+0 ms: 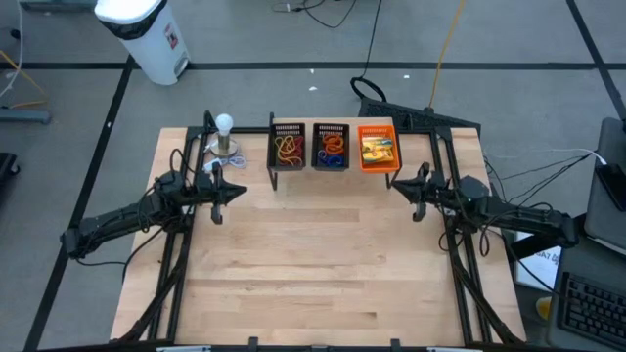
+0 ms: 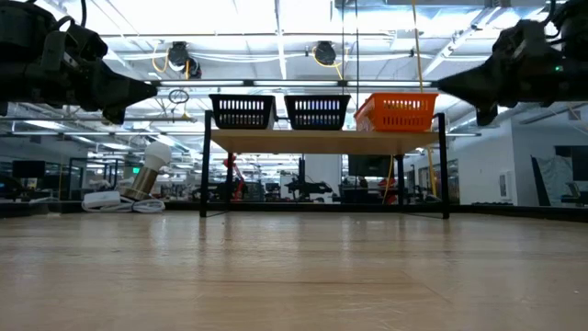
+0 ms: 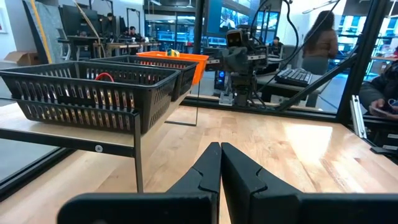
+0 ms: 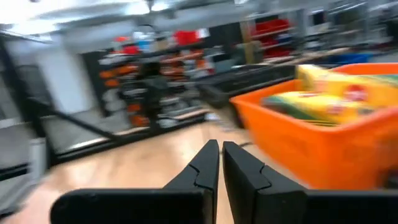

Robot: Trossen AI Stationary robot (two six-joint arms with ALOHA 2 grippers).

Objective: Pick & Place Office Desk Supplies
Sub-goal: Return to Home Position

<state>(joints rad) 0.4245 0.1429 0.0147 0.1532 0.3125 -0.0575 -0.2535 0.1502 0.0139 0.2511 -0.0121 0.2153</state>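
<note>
Rubber-band loops lie in two black mesh trays on a raised shelf at the table's far side: red and orange ones (image 1: 286, 147) in the left tray, blue and red ones (image 1: 333, 148) in the middle tray. Yellow packets (image 1: 379, 147) lie in the orange tray (image 1: 394, 159) and show in the right wrist view (image 4: 339, 102). My left gripper (image 1: 242, 190) hovers shut above the table, left of the shelf (image 3: 219, 157). My right gripper (image 1: 394, 185) hovers shut just near of the orange tray (image 4: 219, 155). Both hold nothing.
The shelf (image 2: 322, 141) stands on thin black legs above the wood table (image 1: 313, 274). A white light bulb in a small lamp base sits at the far left corner. A white bin (image 1: 147, 34) stands on the floor beyond. People show in the room behind.
</note>
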